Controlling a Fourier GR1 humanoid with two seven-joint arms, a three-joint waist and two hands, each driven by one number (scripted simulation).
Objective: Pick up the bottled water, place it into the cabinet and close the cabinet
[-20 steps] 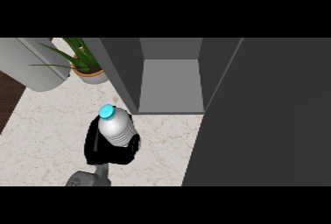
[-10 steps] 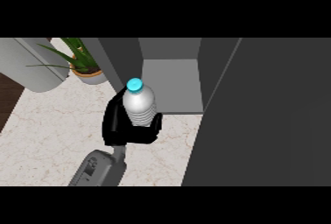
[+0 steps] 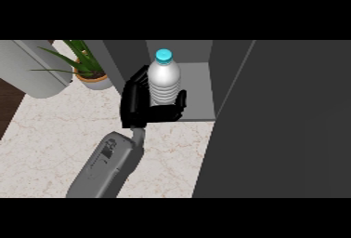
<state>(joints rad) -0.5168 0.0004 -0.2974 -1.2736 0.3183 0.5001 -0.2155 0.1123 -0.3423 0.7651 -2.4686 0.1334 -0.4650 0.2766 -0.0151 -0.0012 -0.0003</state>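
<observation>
Dominated on the right by the cabinet door [image 3: 288, 121], swung wide and standing open, presumably to give free way into the cabinet [image 3: 195, 90]. Underneath, pale marbled counter [image 3: 48, 139], running up to the cabinet's front edge. At upper left, well apart from the work, a rounded grey object [image 3: 31, 69] and just beside it a potted plant [image 3: 87, 74].

Reaching in from the lower edge, left of middle, a grey forearm [image 3: 106, 165], angled up and to the right toward the opening. Ends in the left hand [image 3: 140, 107], curled round the lower body of the water bottle [image 3: 165, 83]: fingers [image 3: 136, 90] stacked along the bottle's left side, thumb [image 3: 181, 100] hooked up against its right. Closed on the bottle, with nothing else in its grasp. Gripped low, probably to leave the top free and to set the bottle down on its base.

Bottle held upright, blue cap [image 3: 163, 56] uppermost, at the mouth of the cabinet, over the front of its floor. Cannot tell whether resting on that floor or held just above it. Judged as mid-placement: letting go and shutting the door not yet done. No sign of the right hand.
</observation>
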